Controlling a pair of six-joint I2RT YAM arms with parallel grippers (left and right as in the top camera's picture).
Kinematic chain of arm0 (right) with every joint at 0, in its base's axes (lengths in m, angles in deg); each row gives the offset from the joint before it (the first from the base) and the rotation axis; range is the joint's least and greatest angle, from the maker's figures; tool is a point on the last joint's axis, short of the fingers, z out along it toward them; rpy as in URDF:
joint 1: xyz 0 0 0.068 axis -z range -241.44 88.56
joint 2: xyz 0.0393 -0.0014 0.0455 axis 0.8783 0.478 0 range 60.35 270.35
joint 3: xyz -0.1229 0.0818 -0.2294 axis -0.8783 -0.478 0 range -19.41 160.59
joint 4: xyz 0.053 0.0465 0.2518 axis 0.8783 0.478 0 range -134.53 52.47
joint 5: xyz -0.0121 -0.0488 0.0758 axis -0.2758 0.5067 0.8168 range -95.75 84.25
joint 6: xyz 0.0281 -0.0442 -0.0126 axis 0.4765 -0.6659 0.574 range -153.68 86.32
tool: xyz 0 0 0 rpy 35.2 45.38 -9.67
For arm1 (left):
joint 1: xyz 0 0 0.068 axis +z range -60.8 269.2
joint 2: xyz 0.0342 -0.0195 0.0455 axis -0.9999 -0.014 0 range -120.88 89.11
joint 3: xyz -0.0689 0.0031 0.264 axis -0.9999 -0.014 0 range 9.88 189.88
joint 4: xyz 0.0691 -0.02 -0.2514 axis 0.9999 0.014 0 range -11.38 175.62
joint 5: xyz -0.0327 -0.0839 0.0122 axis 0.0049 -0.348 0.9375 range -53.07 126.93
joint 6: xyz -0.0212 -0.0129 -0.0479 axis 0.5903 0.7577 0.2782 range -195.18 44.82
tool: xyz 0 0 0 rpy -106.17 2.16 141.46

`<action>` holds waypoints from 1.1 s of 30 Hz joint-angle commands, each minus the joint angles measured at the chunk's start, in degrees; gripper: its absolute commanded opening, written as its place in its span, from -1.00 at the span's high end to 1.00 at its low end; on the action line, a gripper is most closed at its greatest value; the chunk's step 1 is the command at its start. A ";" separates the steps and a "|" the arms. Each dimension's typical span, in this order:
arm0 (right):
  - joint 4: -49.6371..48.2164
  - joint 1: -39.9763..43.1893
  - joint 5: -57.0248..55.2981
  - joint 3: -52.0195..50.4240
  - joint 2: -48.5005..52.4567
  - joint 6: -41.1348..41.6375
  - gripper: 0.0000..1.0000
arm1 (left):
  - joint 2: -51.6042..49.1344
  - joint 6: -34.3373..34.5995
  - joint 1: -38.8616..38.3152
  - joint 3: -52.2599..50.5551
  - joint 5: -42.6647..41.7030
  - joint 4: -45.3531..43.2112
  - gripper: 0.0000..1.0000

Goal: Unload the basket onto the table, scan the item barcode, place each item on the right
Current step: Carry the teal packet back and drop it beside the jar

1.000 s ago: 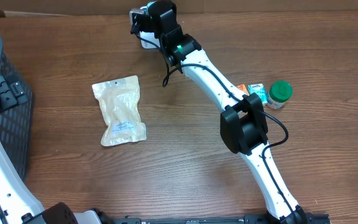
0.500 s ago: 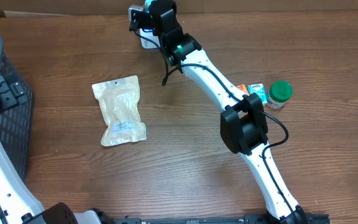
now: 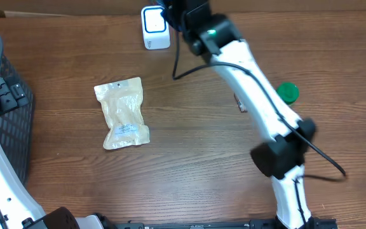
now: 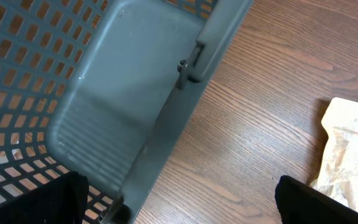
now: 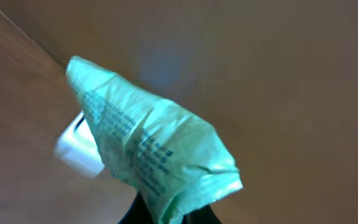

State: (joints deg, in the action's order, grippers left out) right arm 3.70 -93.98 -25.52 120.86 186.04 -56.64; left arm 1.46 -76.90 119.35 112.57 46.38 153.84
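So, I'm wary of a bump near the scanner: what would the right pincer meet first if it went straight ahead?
The right pincer, its green packet leading, would probably reach the brown panel first. The white scanner lies left of that line, though depth is unclear.

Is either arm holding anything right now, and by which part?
The right gripper is shut on a green packet, pinching one end. The left gripper is open and empty.
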 commanded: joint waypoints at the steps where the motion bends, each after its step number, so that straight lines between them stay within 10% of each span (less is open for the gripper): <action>1: 10.47 0.85 0.09 0.70 -5.05 30.16 0.92 | 0.00 -0.87 0.15 0.94 -0.07 -0.09 -0.99; 11: 39.45 12.09 10.23 -2.12 -5.11 55.01 0.92 | 0.00 -0.87 0.15 0.94 -0.07 -0.07 -0.99; 26: 29.33 27.85 18.49 -32.98 -5.11 55.91 0.92 | 0.00 -0.87 0.15 0.94 -0.07 -0.07 -0.99; 28: 29.38 28.22 18.45 -32.72 -5.20 55.49 0.36 | 0.00 -0.87 0.15 0.94 -0.07 -0.07 -0.99; 33: 30.38 28.22 21.27 -29.05 -5.25 50.99 -0.24 | 0.00 -0.87 0.15 0.94 -0.07 -0.07 -0.99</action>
State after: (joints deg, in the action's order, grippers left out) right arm 33.71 -65.94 -6.59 88.22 181.58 -2.96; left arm 1.44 -76.90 119.35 112.57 46.38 153.84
